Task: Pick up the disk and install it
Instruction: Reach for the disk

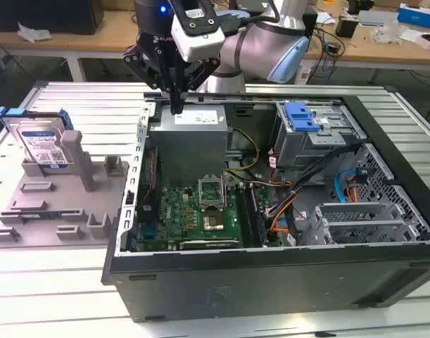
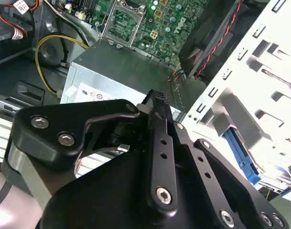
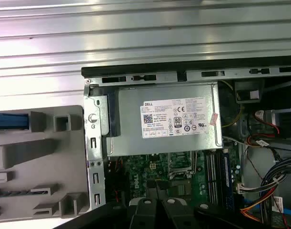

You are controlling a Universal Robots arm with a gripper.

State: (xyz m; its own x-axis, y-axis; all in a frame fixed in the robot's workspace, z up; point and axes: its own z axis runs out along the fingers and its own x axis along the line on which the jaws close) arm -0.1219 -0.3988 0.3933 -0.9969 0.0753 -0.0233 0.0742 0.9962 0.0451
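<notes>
Mid-bench, PC case [image 1: 271, 282]: lid off, boards & cables exposed.
Holder [image 1: 60, 204]: grey fixture just beside case, exterior view's left.
PSU [image 1: 193, 134]: grey box at case's back wall.
Gripper [image 1: 176, 105]: above PSU's edge, pressed together, nothing pinched.
Disk [image 1: 39, 144]: stands on edge in holder, well apart from gripper; blue bracket [image 1: 14, 113] frames it.
Handling: prob. stiff, dense, slick metal faces, shock-sensitive; best gripped across exposed upper part.

Blue-framed silver disk [image 1: 40, 143], green motherboard [image 1: 193, 215]

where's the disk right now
At the exterior view's left, the disk stands on edge in the grey holder, beside the open computer case.
</notes>
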